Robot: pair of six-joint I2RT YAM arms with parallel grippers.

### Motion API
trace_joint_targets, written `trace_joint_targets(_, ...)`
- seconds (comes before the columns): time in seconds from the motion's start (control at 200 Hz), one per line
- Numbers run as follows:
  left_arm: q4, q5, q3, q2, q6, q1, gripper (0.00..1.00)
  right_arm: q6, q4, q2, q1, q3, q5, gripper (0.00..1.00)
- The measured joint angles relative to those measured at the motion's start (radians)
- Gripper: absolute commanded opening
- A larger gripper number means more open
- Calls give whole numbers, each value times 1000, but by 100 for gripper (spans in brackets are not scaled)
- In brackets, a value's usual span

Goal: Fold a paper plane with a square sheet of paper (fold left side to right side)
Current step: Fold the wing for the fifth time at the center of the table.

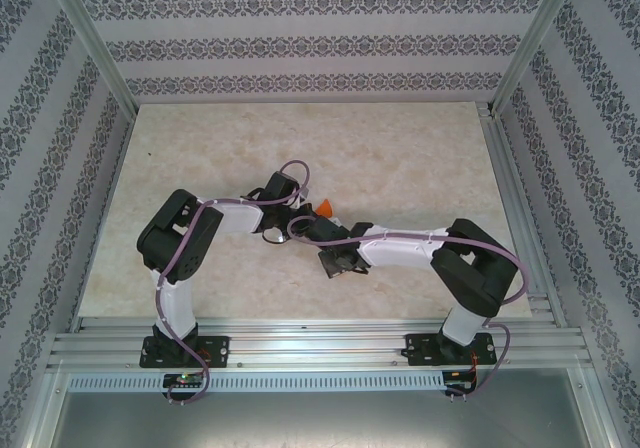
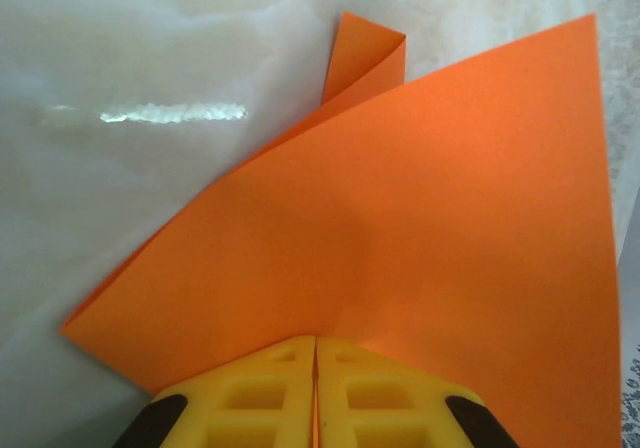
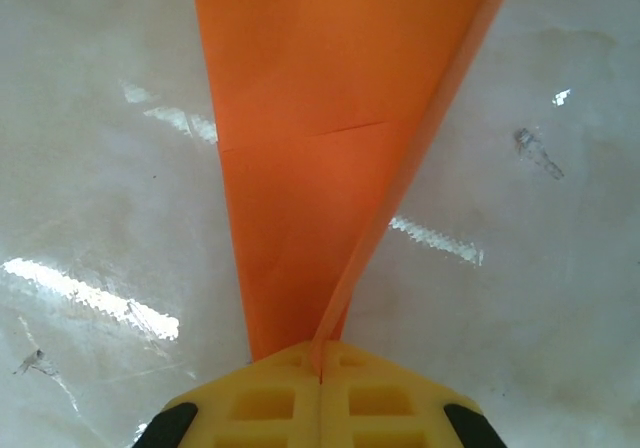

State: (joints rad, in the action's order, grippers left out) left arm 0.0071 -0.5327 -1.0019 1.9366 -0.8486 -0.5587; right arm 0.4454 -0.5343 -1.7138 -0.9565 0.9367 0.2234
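Observation:
The square sheet of paper [image 1: 324, 208] is bright orange and folded into a creased, pointed shape, held between both arms near the middle of the table. In the left wrist view the paper [image 2: 420, 228] spreads wide, and my left gripper [image 2: 316, 343] is shut on its near edge with the yellow fingers [image 2: 260, 393] pressed together. Seen from the right wrist, the paper [image 3: 310, 168] narrows down to a point, a raised fold edge running into my right gripper [image 3: 320, 353], which is shut on that tip. From above, the left gripper [image 1: 300, 204] and the right gripper [image 1: 332, 226] sit close together.
The marbled beige table [image 1: 400, 158] has patterned walls on three sides. A metal rail [image 1: 320, 343] runs along the near edge with both arm bases bolted on. Purple cables loop over the arms.

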Motion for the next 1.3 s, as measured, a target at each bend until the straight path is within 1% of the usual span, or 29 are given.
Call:
trace_joint_targets(0.145,1,-1,-1,2,0,0,7,-4,-45,-28,-19,35,35,7)
trace_joint_targets(0.335,1,-1,-1,3,6,0,7,-10,-55,-11,-19,37,28,24)
trace_joint_targets(0.475,0,-1,-3,3,18,0,7,-10,-41,98,3,18,-31,36)
trace_joint_targets(0.53,0,-1,-3,3,26,0,8,-7,-23,165,30,-1,-64,42)
trace_joint_targets(0.614,-2,-1,-5,3,37,0,11,0,14,264,85,-34,-119,47)
trace_joint_targets(0.684,-16,0,-15,3,49,0,14,0,56,335,142,-73,-169,48)
trace_joint_targets(0.794,-56,13,-39,-3,79,0,26,6,127,407,260,-148,-265,48)
trace_joint_targets(0.839,-79,22,-49,-15,87,0,29,12,158,424,310,-183,-307,48)
trace_joint_targets(0.964,-139,52,-64,-93,124,0,35,37,228,444,459,-271,-415,46)
trace_joint_targets(1.049,-181,81,-69,-172,147,-6,39,64,283,446,535,-319,-483,46)
trace_joint_targets(1.169,-218,118,-72,-267,167,-51,42,119,390,445,589,-377,-576,46)
trace_joint_targets(1.299,-217,135,-50,-318,160,-114,43,167,512,377,599,-388,-664,46)
